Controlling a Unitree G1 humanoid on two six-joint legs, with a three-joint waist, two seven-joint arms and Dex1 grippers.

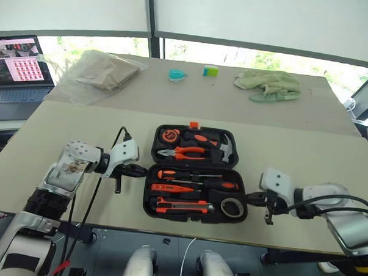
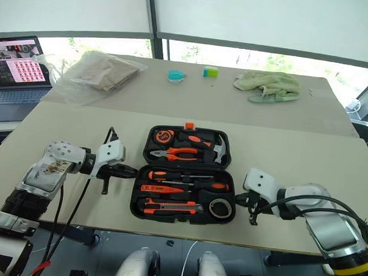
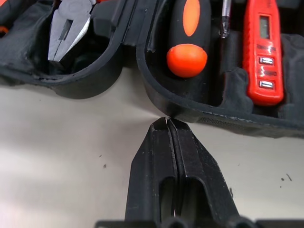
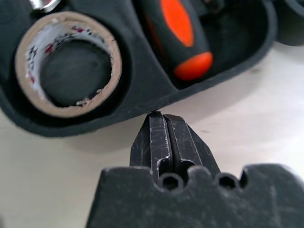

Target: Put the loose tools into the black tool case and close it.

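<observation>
The black tool case (image 1: pixel 196 174) lies open on the tabletop (image 1: pixel 305 161), its near tray toward the robot and its far half, with the orange latch (image 1: pixel 194 124), away from it. All loose tools appear seated in the near tray: the screwdrivers (image 1: pixel 188 175), the utility knife (image 1: pixel 180 204) and the tape roll (image 1: pixel 232 207). The far half holds the pliers (image 1: pixel 183 152), hammer (image 1: pixel 227 149) and tape measure (image 1: pixel 170 135).

Left claw (image 3: pixel 167 121): fingers pressed together, holding nothing, tip at the near tray's left outer wall. Right claw (image 4: pixel 161 115): likewise pinched tight and empty, tip against the tray's right wall just beside the tape roll.

Judged step: closing the case; lid not yet folded.

Risks:
- Both claws bear on the rounded wall by their tips only; a tip may slip off and the half drop back.
- Uneven lift from the two sides could skew the case or slide it across the tabletop.
- Tilting the tray may spill the tape roll or a screwdriver, which sit loosely in their recesses.
- Any proud tool would stop the latch engaging.

Markings: no brand or lettering legible on case or tools. The red tester (image 3: pixel 262 50) in the tray shows a small window and buttons, nothing readable.
</observation>
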